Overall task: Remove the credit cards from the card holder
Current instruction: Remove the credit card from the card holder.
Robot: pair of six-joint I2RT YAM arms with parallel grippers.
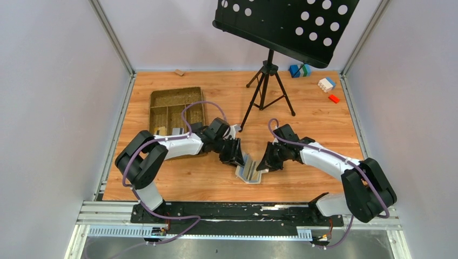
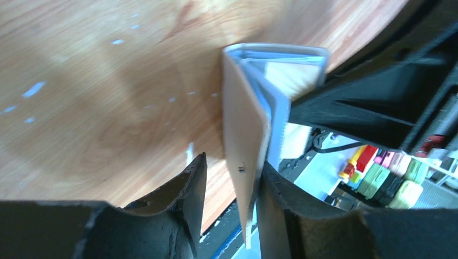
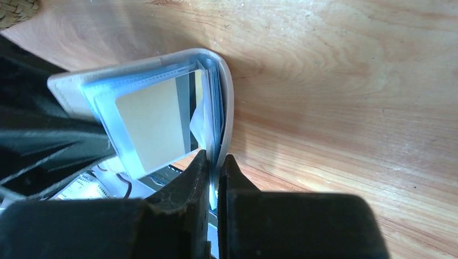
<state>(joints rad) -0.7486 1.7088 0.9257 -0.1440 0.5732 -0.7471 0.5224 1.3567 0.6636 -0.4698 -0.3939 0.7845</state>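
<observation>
Two sets of black fingers around one small cream-beige folding card holder (image 1: pixel 249 170), spread open in a V just between them, over the light wooden table (image 3: pixel 351 108); cannot tell whether touching it. Right fingers (image 3: pixel 183 210): clamped tight on one cover of the card holder together with its clear blue-tinted sleeves. Left fingers (image 2: pixel 186 199): parted, gripping nothing; other beige cover between them, leaning against one finger, clear of the other. Just beyond the right fingertips, inside a sleeve: pale flat plastic card (image 3: pixel 154 127) with a dark stripe. Cannot make out further cards.
</observation>
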